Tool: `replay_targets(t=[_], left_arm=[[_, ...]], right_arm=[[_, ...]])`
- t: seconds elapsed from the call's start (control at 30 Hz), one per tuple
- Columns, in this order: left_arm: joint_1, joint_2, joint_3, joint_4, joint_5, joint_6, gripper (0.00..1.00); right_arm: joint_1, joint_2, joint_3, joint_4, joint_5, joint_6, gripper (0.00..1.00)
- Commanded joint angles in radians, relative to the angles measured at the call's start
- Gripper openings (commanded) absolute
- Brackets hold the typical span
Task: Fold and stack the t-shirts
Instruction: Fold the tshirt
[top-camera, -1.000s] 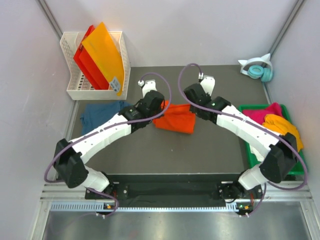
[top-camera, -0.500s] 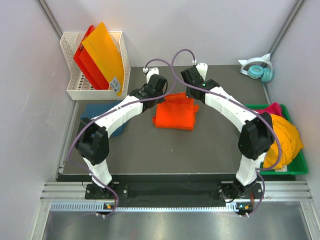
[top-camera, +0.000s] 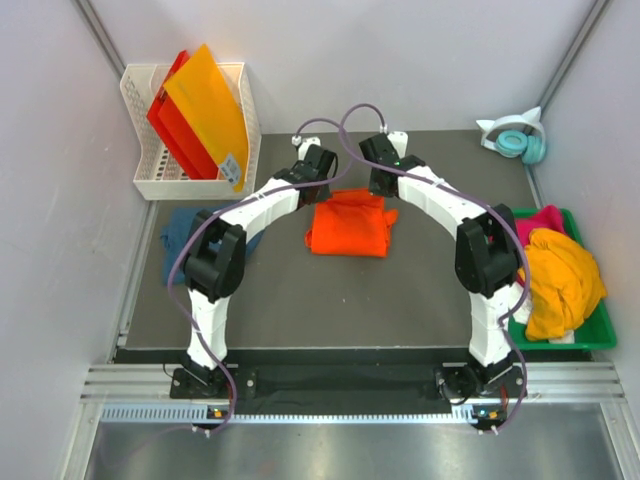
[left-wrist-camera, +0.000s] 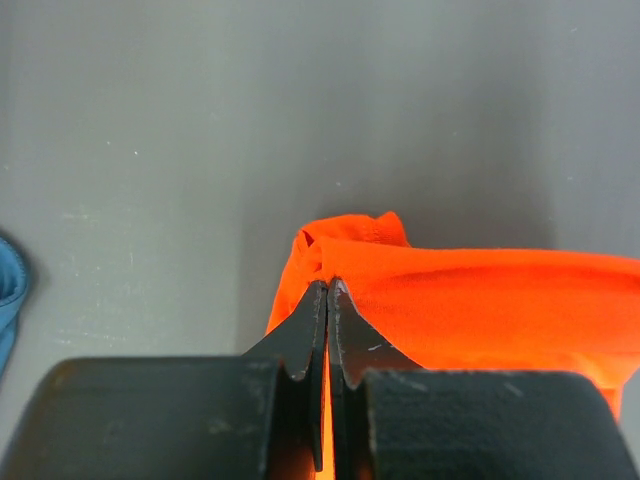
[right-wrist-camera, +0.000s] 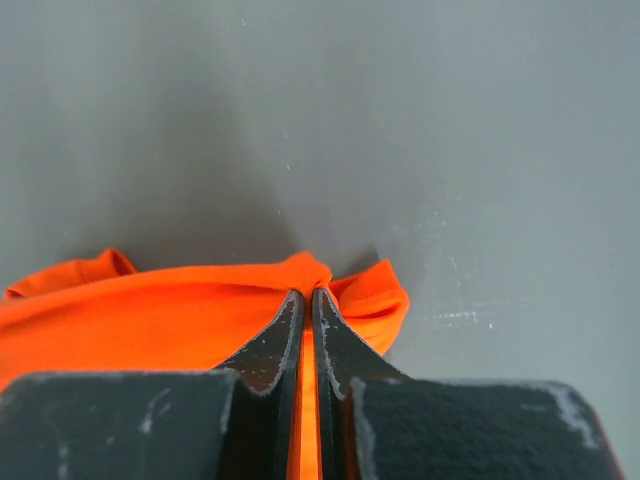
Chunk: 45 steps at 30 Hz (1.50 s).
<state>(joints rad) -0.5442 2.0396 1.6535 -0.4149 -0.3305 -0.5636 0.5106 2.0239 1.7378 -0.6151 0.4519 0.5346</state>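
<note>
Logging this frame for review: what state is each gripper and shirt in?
orange t-shirt: folded over, far corners pinched
left gripper: shut on orange t-shirt
right gripper: shut on orange t-shirt
blue t-shirt: crumpled, unfolded
yellow-orange t-shirt: heaped in green bin

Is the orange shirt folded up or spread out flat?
Folded. The orange t-shirt lies as a small doubled-over block, not spread out, with the left gripper and the right gripper each pinching a far corner.
</note>
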Motion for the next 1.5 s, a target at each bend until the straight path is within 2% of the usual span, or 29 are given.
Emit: replay_targets(t=[0.0,0.3,0.33,0.4,0.43,0.5,0.53,0.6,0.7,0.73,0.77,0.8,0.83,0.93,1.07,1.47], left_arm=[[0.029,0.03,0.052,0.016,-0.018,0.027,0.0],[0.049,0.123,0.134,-0.027,-0.013,0.016,0.0],[0.049,0.119,0.137,-0.03,-0.022,0.005,0.02],[0.049,0.079,0.114,-0.009,-0.031,0.001,0.14],[0.049,0.056,0.095,0.013,-0.036,0.001,0.31],[0.049,-0.004,0.06,0.043,-0.039,0.004,0.43],[0.049,-0.022,0.057,0.044,-0.044,0.005,0.58],[0.05,-0.067,0.045,0.044,-0.038,0.007,0.68],[0.047,-0.116,-0.004,0.074,0.027,-0.004,0.68],[0.046,-0.122,-0.017,0.08,0.045,-0.025,0.66],[0.044,-0.13,-0.046,0.091,0.095,-0.035,0.59],[0.041,-0.133,-0.058,0.096,0.108,-0.047,0.58],[0.029,-0.134,-0.073,0.106,0.11,-0.062,0.57],[0.007,-0.139,-0.142,0.143,0.163,-0.087,0.51],[-0.022,-0.141,-0.234,0.15,0.211,-0.107,0.47],[-0.033,-0.142,-0.443,0.148,0.265,-0.174,0.42]], right_arm=[[-0.03,0.001,-0.044,0.038,0.013,0.005,0.0],[-0.053,0.061,-0.03,0.061,-0.022,-0.007,0.0],[-0.052,0.052,-0.044,0.075,-0.03,-0.018,0.07],[-0.047,-0.01,-0.079,0.139,-0.033,-0.025,0.24],[-0.043,-0.033,-0.105,0.15,-0.032,-0.038,0.41],[-0.027,-0.082,-0.1,0.126,-0.013,-0.042,0.5],[-0.021,-0.097,-0.101,0.117,-0.009,-0.048,0.54],[0.005,-0.152,-0.119,0.118,0.005,-0.05,0.58],[0.038,-0.211,-0.187,0.15,-0.039,-0.029,0.55],[0.046,-0.218,-0.22,0.159,-0.054,-0.021,0.43],[0.061,-0.228,-0.24,0.172,-0.077,-0.012,0.37],[0.068,-0.229,-0.257,0.182,-0.082,0.014,0.31],[0.077,-0.228,-0.285,0.189,-0.088,0.022,0.21],[0.111,-0.202,-0.326,0.186,-0.113,0.045,0.08],[0.132,-0.191,-0.415,0.205,-0.128,0.09,0.02],[0.137,-0.241,-0.684,0.212,-0.168,0.241,0.0]])
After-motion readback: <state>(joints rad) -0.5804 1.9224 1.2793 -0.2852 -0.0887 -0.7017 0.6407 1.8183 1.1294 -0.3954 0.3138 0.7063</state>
